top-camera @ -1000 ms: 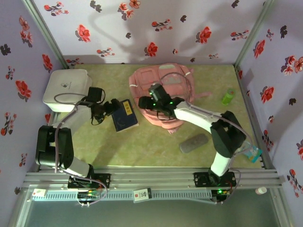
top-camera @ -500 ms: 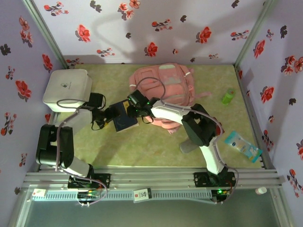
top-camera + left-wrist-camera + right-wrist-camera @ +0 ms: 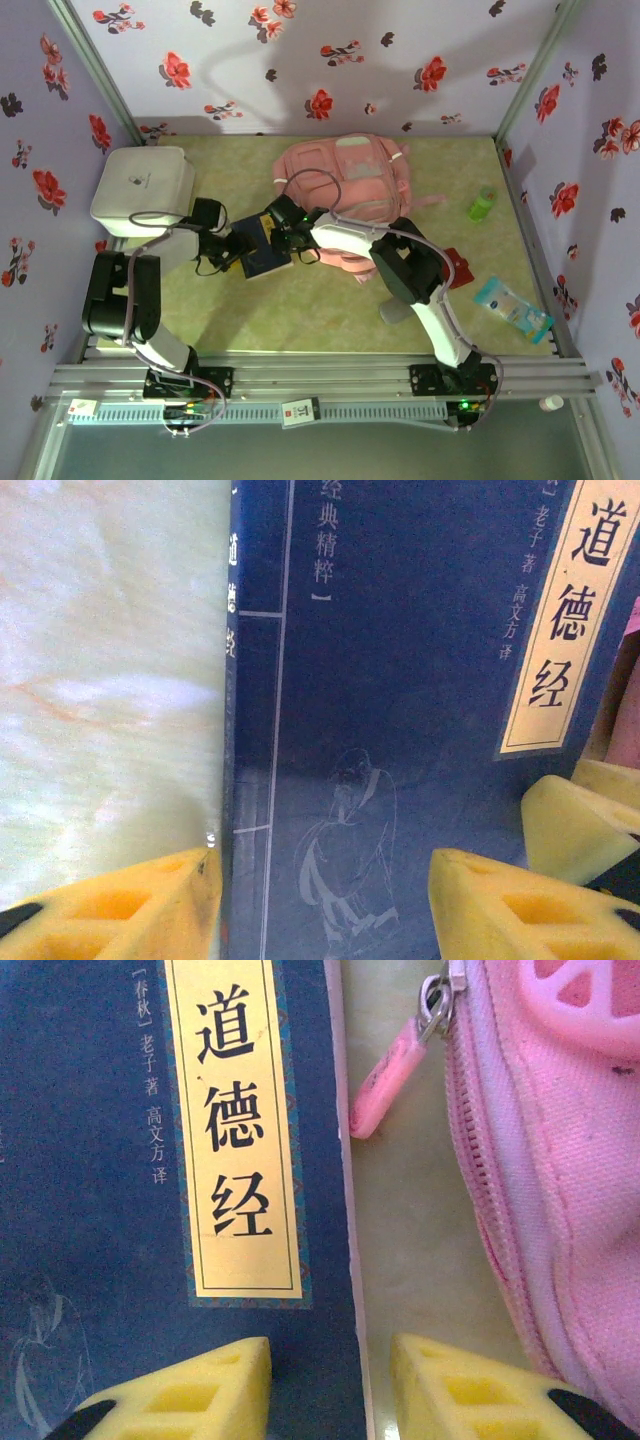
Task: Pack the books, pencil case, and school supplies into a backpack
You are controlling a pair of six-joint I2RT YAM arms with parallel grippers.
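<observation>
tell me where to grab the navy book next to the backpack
A long edge, from above: the navy book lies flat and thin on the table, so the grip must straddle an edge. The spine side likely suits best, with bare table beside it; the opposite edge runs close to the backpack.

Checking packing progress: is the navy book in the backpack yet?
Out: the navy book lies closed, cover up, on the table beside the backpack.
</observation>
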